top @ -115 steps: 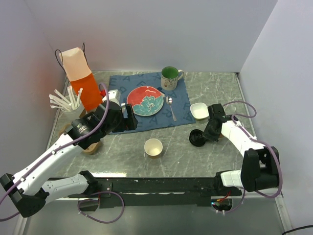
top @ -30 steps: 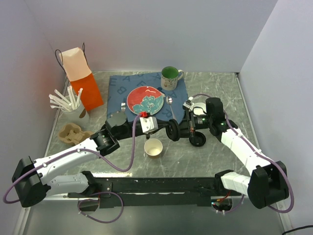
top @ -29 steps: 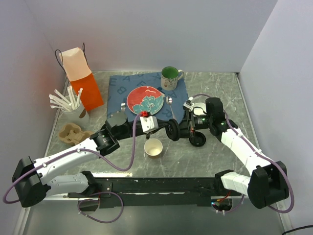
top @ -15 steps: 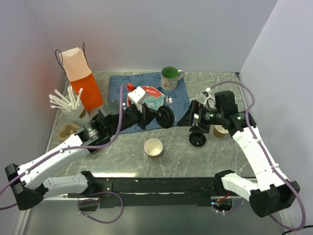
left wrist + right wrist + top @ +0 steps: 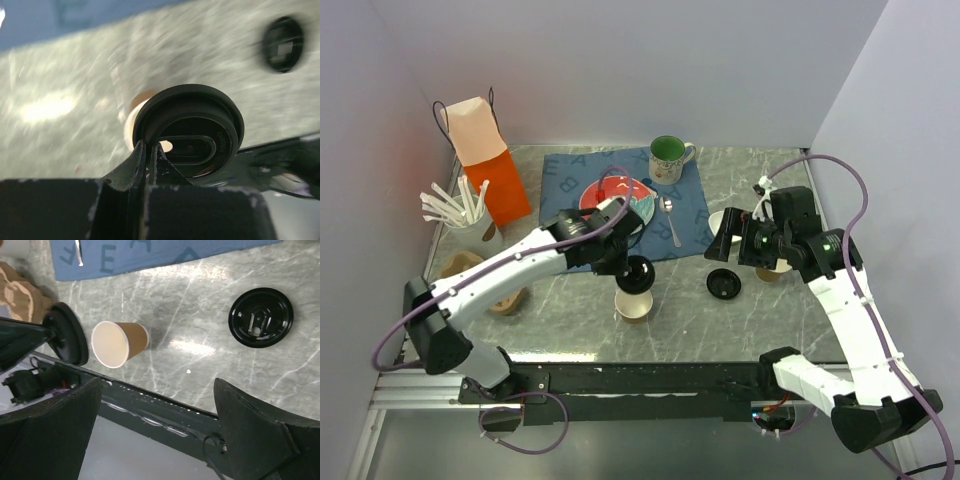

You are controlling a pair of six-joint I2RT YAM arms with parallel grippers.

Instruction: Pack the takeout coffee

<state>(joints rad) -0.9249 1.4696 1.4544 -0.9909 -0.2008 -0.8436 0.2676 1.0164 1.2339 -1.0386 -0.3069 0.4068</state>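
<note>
Close to the paper cup [image 5: 632, 304], your left gripper [image 5: 148, 150] pinches the black lid [image 5: 210, 125] by its edge, so tip it flat and centered, while your right gripper [image 5: 157, 382] has its jaws wide apart.

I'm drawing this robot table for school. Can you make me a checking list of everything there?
Surface: grey marbled table, no spills seen.
Job's things: lidless paper cup upright; black lid held tilted by its rim; no lidded cup seen.
Clutter: second black lid lying flat, blue cloth, red plate, spoon, green mug, white bowl, orange bag, stirrer cup, cardboard cup carrier, brown cup partly behind right arm.
Grippers: left gripper shut on the black lid; right gripper open, empty.
Cables: purple cables looping along both arms.
Surroundings: plain white walls.
</note>
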